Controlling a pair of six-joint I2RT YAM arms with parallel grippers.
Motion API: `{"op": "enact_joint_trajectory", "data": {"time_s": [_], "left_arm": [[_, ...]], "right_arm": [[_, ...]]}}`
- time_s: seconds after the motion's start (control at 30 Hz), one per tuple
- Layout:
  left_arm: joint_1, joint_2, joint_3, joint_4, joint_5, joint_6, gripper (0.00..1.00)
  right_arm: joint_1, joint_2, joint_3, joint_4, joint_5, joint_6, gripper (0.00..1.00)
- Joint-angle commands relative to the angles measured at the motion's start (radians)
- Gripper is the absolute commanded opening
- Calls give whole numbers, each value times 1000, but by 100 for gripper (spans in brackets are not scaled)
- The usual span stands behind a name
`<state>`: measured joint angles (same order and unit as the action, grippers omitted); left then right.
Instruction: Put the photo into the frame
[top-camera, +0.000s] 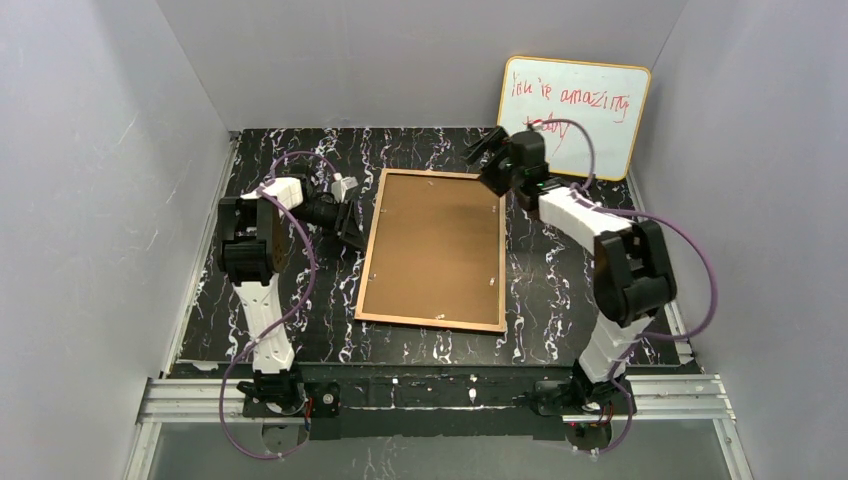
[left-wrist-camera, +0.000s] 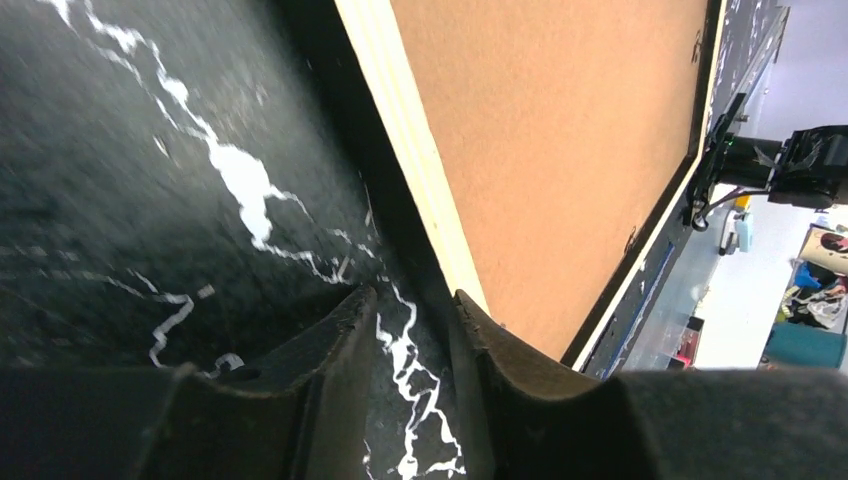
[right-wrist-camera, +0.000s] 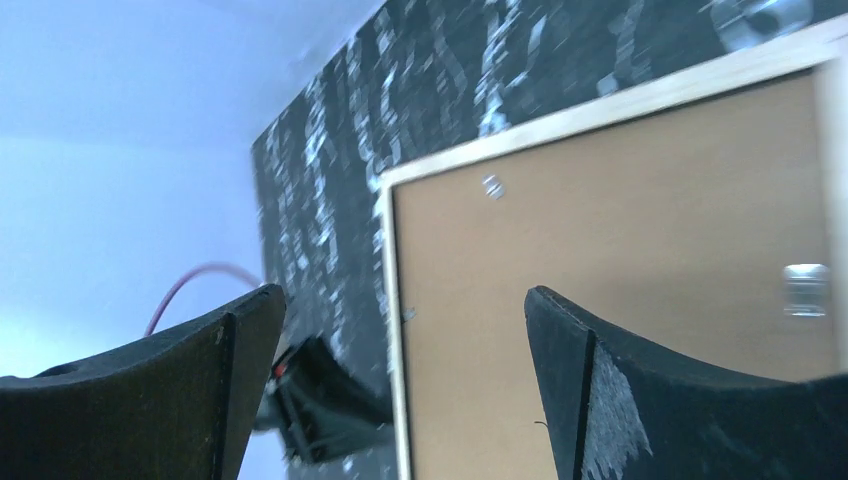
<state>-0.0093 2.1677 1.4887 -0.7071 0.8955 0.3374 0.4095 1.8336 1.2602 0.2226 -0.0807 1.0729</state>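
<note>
The frame (top-camera: 430, 320) lies face down mid-table, tan wooden rails up, with a brown hardboard backing panel (top-camera: 435, 245) inside it. The photo does not show in any view. My left gripper (top-camera: 352, 228) is low by the frame's left rail (left-wrist-camera: 420, 170). Its jaws (left-wrist-camera: 412, 298) stand a narrow gap apart over bare table, with nothing between them. My right gripper (top-camera: 482, 150) hovers above the frame's far right corner, wide open and empty (right-wrist-camera: 400, 300). The right wrist view shows a pale rail (right-wrist-camera: 600, 108) and the backing panel (right-wrist-camera: 620, 220).
An orange-edged whiteboard (top-camera: 575, 115) with red writing leans on the back wall at the right. Grey walls close in the black marbled table (top-camera: 300, 330) on three sides. A metal tab (right-wrist-camera: 805, 290) sits on the backing panel.
</note>
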Motion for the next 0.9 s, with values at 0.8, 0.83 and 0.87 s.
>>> {"op": "enact_joint_trajectory", "data": {"time_s": [0.8,0.83,0.87], "left_arm": [[-167,-268,-352,-32,-192,197,32],[-176,-272,-354,-38,-190,204,32],[-184,-273,-356,-46,-184,209,32]], "right_arm": [[-59,261,123,-219,-160,-225,89],[-26,305,184,-251,-175,-233,88],[4,352,263,-277,-189,-243,88]]}}
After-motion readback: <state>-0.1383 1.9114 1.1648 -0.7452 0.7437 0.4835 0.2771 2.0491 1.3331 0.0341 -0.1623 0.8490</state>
